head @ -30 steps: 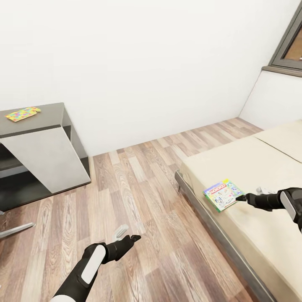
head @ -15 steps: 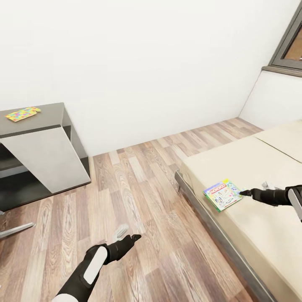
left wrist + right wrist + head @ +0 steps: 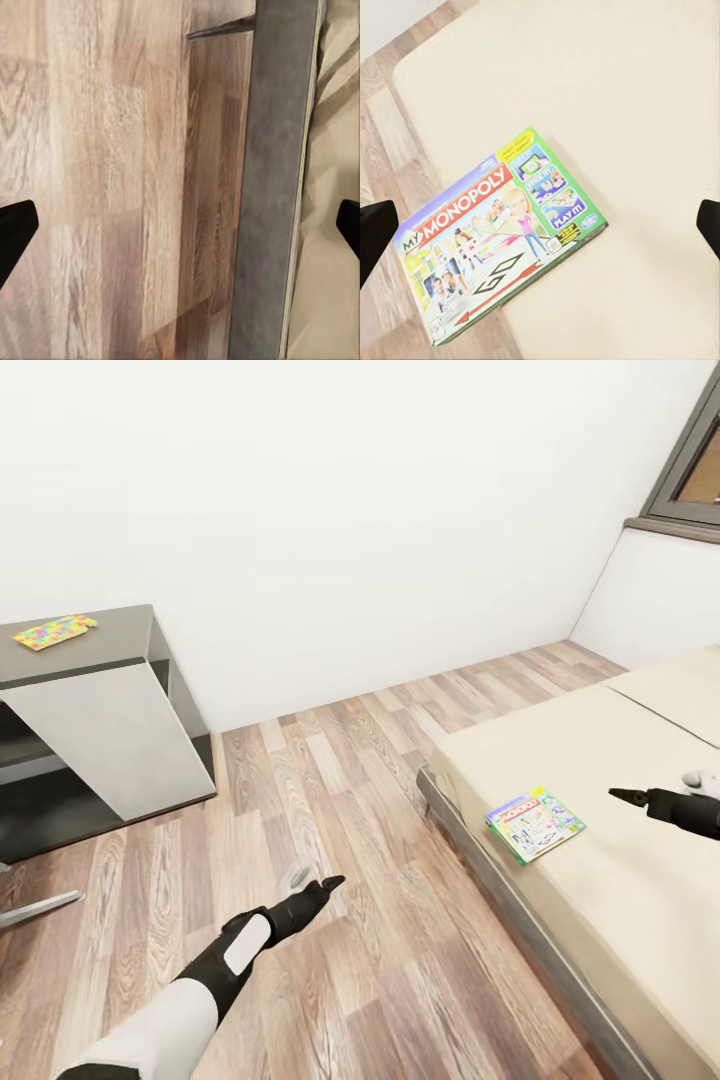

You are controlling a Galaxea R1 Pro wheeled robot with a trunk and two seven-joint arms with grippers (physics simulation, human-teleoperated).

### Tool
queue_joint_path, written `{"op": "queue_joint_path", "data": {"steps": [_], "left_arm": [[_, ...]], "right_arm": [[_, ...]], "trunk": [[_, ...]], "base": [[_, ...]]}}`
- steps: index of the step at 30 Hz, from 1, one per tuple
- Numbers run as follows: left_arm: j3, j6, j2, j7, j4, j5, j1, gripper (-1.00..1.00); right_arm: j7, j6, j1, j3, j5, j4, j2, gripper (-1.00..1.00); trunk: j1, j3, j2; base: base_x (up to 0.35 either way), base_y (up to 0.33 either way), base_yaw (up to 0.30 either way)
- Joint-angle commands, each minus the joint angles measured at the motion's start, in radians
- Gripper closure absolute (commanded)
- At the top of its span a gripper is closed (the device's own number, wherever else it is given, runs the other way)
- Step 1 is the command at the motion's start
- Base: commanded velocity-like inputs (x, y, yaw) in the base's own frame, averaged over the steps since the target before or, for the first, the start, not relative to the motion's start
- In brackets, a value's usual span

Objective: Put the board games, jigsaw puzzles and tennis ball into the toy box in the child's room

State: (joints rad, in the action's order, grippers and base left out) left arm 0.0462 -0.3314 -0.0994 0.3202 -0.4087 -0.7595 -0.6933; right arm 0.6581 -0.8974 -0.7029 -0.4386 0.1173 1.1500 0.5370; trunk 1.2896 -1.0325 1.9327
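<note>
1. While the flat white-green printed board game box (image 3: pixel 535 826) lies on the plain beige mattress of the long low bed (image 3: pixel 640 920), close to the bed's floor-side edge and near its foot corner, nothing grips it.
2. Taking the box as the landmark, the black right gripper (image 3: pixel 625 796) hovers just beyond its far short edge, over the mattress, apart from it and pointing back toward it.
3. In the right wrist view the box (image 3: pixel 499 236) sits between the 2 dark fingertips (image 3: pixel 375 232), which stand wide apart with the whole cover showing between them, so the right fingers are spread and empty.
4. The black left gripper (image 3: pixel 325 885) hangs over the wood-plank floor (image 3: pixel 330 780), well away from the box on the floor side; its wrist view shows 2 fingertips (image 3: pixel 15 225) far apart over planks and the grey bed frame (image 3: pixel 270 195), so it is spread and empty too.
5. My judgement: the right arm is clearly nearer and should make the grasp.
6. The box lies flat, cover up, its long axis running askew to the bed's edge, roughly toward the right gripper.
7. Well away from the box, a jagged multicoloured jigsaw puzzle sheet (image 3: pixel 52 631) lies on the dark grey-topped desk section (image 3: pixel 120 635).
</note>
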Motion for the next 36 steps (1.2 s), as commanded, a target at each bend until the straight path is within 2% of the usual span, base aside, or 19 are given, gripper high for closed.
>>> {"op": "queue_joint_path", "data": {"steps": [1,2,5,6,8,12,15,21,29,36], "left_arm": [[0.004,-0.001,0.002,0.031,0.015,-0.011,-0.010,-1.00],[0.004,-0.001,0.002,0.031,0.015,-0.011,-0.010,-1.00],[0.007,0.002,0.006,0.142,0.045,-0.015,-0.027,-1.00],[0.007,0.002,0.006,0.142,0.045,-0.015,-0.027,-1.00],[0.011,0.002,0.008,0.209,0.056,-0.013,-0.033,-1.00],[0.014,0.002,0.006,0.256,0.063,-0.009,-0.036,-1.00],[0.015,0.002,0.005,0.273,0.065,-0.005,-0.037,-1.00],[0.017,0.002,0.004,0.322,0.070,0.017,-0.032,-1.00],[0.018,0.002,0.003,0.341,0.067,0.025,-0.020,-1.00],[0.018,0.002,0.003,0.346,0.066,0.027,-0.015,-1.00]], "right_arm": [[-0.001,-0.007,0.009,-0.009,0.009,0.020,-0.002,-1.00],[0.001,-0.006,0.016,-0.015,0.009,0.036,-0.004,-1.00],[0.003,0.002,0.028,-0.024,0.009,0.058,-0.008,-1.00],[0.003,0.002,0.028,-0.024,0.009,0.058,-0.008,-1.00],[0.004,0.015,0.035,-0.030,0.010,0.073,-0.012,-1.00],[0.006,0.023,0.041,-0.033,0.011,0.088,-0.015,-1.00],[0.006,0.026,0.044,-0.034,0.011,0.098,-0.017,-1.00],[0.007,0.037,0.064,-0.038,0.009,0.147,-0.045,-1.00],[0.008,0.042,0.074,-0.039,0.008,0.170,-0.064,-1.00],[0.009,0.043,0.078,-0.040,0.007,0.180,-0.070,-1.00]], "trunk": [[0.000,-0.001,0.000],[0.000,-0.001,0.000],[0.000,-0.001,0.000],[0.000,-0.001,0.000],[0.000,-0.001,0.000],[0.000,-0.001,0.000],[0.000,-0.001,0.000],[0.000,-0.001,0.000],[0.000,-0.001,0.000],[0.000,-0.001,0.000]], "base": [[0.000,0.000,0.000],[0.000,0.000,0.000],[0.000,0.000,0.000],[0.000,0.000,0.000],[0.000,0.000,0.000],[0.000,0.000,0.000],[0.000,0.000,0.000],[0.000,0.000,0.000],[0.000,0.000,0.000],[0.000,0.000,0.000]]}}
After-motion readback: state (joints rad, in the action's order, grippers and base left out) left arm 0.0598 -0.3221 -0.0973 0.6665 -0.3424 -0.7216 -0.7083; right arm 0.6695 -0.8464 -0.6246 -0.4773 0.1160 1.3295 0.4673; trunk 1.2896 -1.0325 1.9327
